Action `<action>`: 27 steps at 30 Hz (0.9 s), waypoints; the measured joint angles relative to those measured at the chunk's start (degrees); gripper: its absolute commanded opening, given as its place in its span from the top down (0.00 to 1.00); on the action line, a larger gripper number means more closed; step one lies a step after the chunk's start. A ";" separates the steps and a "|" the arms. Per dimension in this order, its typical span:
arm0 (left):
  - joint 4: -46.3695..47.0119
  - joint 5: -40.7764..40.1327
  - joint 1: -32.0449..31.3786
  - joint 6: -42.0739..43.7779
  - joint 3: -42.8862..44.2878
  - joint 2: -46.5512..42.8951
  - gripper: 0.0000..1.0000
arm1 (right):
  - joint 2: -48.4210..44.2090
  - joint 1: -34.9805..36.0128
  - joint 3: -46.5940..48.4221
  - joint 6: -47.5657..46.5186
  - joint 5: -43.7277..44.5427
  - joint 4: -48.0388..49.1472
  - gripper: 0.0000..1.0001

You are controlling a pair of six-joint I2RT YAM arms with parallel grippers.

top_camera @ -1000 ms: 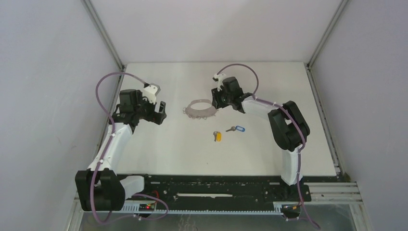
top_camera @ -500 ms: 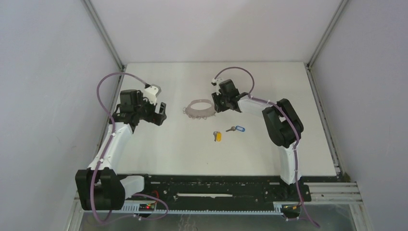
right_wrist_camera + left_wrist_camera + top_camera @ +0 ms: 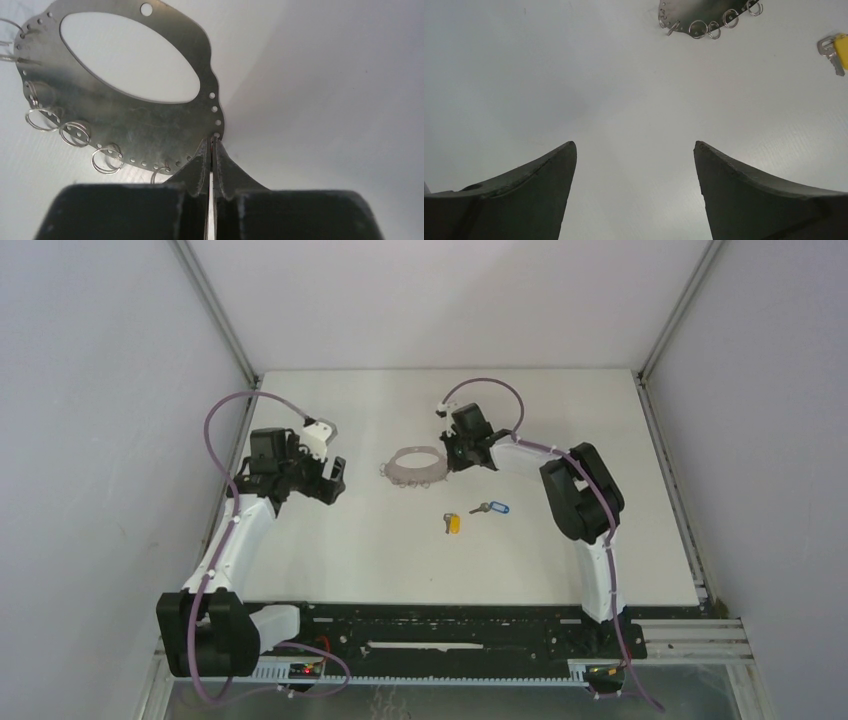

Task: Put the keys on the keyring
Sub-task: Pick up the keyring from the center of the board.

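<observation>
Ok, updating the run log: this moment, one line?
right tool: shut on keyring edge | left tool: open, empty | yellow key, blue key: loose

No readable text, label or number — not even on the keyring (image 3: 130, 125)

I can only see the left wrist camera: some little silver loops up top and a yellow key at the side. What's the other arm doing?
Observer: The right gripper is shut on the rim of the flat grey metal keyring, pinching its edge by the small punched holes.
Operator: Is there another key?
Observer: Yes, a small metal key with a blue plastic tag lies on the white table, just right of the yellow-headed key.
Operator: Where's my arm?
Observer: From above, the left gripper is left of the keyring, with bare table between them.
</observation>
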 measured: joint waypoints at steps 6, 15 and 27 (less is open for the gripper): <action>-0.76 1.03 0.00 1.84 0.02 -0.11 0.10 | 0.94 0.00 1.38 0.00 -1.22 -0.33 1.00; -8.26 6.47 -0.02 9.09 4.02 -2.64 0.04 | -8.07 3.74 -8.26 -4.59 -1.22 1.99 1.00; -16.61 17.25 -5.07 19.71 8.52 -13.75 0.12 | -32.72 17.33 -16.15 -8.98 -6.19 6.84 1.00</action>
